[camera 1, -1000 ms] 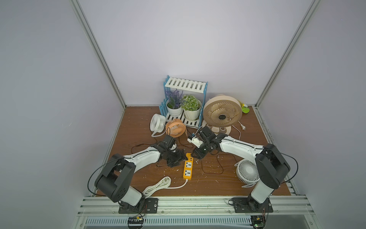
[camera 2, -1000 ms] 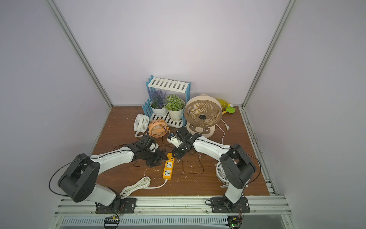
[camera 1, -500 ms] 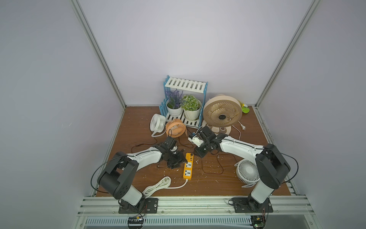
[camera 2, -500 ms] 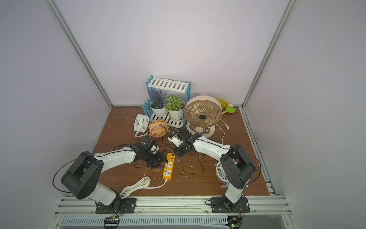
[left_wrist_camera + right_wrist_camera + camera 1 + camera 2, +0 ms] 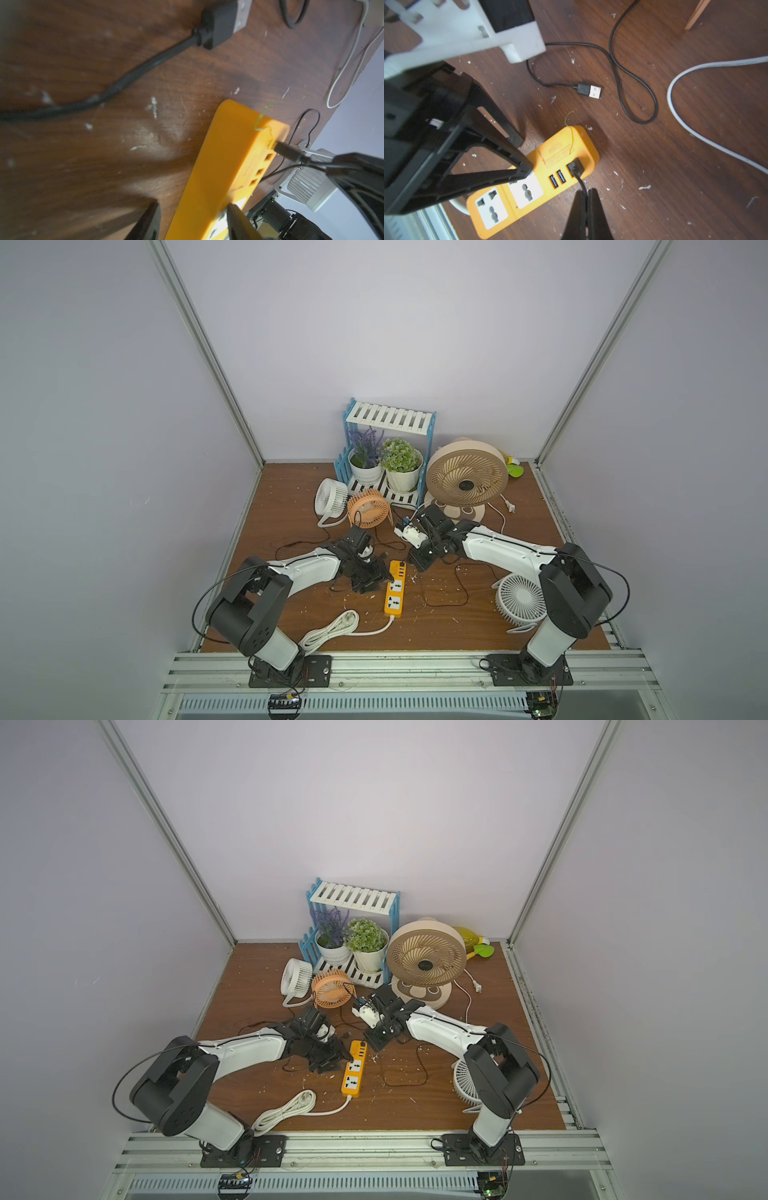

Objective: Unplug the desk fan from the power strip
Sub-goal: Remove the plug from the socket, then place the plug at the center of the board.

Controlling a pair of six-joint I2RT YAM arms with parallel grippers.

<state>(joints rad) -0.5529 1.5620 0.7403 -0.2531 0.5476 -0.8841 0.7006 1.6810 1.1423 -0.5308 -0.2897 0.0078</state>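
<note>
Power strip [image 5: 395, 590] lies flat on the brown table [image 5: 291, 489], in the middle, between the 2 arms. It is a hard plastic bar and looks light, so it would likely slide on the smooth wood if someone tugged at it. It needs to be pinned down. A small black plug [image 5: 576, 166] sits in the last little port, at the end far from the white cord [image 5: 332, 628]. The plug looks stiff and snug. Its black wire [image 5: 582, 184] is thin and bendy, so the best spot to grab is probably the plug's hard body, not the wire.

The right gripper [image 5: 587, 195] is pressed together and pinches that wire just behind the plug. Its arm reaches in low from the right with the wrist tipped down. The left gripper [image 5: 522, 155] is spread apart. 1 finger rests on top of the strip by a white socket [image 5: 527, 187], and the other stands just beside the strip's long edge. That arm lies low across the table from the left.
</note>
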